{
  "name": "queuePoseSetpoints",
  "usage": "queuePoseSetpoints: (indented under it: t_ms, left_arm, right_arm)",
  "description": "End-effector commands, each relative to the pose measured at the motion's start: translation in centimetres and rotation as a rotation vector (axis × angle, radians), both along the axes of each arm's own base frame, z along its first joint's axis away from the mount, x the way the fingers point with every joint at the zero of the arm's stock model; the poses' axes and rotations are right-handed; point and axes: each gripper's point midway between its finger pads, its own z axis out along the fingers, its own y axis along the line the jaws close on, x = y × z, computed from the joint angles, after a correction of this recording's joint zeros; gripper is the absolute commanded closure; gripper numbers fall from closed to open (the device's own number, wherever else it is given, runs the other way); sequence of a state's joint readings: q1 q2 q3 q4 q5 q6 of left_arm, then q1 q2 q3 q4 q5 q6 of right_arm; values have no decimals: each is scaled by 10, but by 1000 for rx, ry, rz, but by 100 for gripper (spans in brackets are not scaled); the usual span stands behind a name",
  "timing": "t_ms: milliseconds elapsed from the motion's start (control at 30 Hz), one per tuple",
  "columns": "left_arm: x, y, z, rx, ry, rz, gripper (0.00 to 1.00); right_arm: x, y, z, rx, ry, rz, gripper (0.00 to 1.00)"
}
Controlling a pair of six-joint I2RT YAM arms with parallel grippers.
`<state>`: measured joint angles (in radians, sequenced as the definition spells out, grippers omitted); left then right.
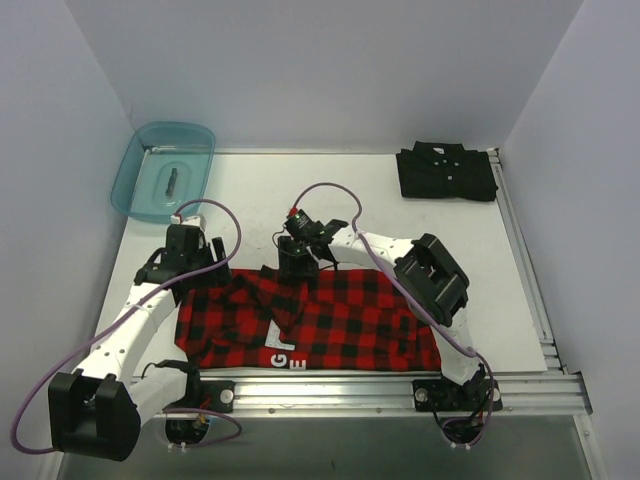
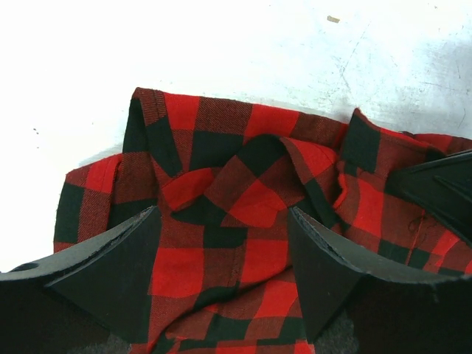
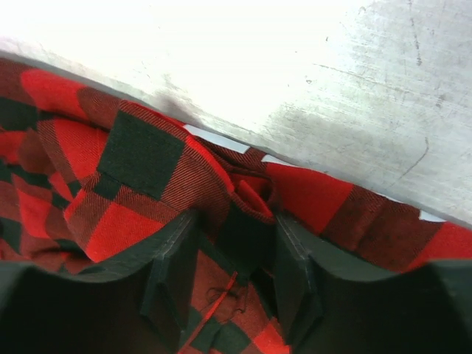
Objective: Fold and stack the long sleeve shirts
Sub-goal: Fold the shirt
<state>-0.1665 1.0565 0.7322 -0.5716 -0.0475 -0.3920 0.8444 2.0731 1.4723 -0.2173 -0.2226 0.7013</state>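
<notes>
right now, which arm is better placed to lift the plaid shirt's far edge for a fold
Right: the right gripper straddles a raised fold at the far edge of the plaid shirt; the left gripper hangs wide open above the left corner.

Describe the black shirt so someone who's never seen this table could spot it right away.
On the white table, look to the far right corner. The black shirt lies there, folded into a rectangle. It is plain black, unlike the red-and-black plaid shirt spread at the near edge.
</notes>
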Motion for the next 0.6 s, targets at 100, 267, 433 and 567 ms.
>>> queuePoseSetpoints:
  t_ms: [100, 267, 433, 567]
  left_arm:
    - [11, 0, 12, -13, -61, -7, 22]
    - [12, -1, 12, -19, -62, -11, 22]
    - [11, -1, 10, -21, -57, -10, 22]
    - [12, -1, 11, -22, -58, -11, 22]
  right_arm:
    - [11, 8, 31, 38, -71, 18, 66]
    - [14, 7, 56, 56, -129, 33, 75]
    - [9, 5, 76, 65, -170, 49, 87]
    - [2, 7, 93, 78, -206, 70, 87]
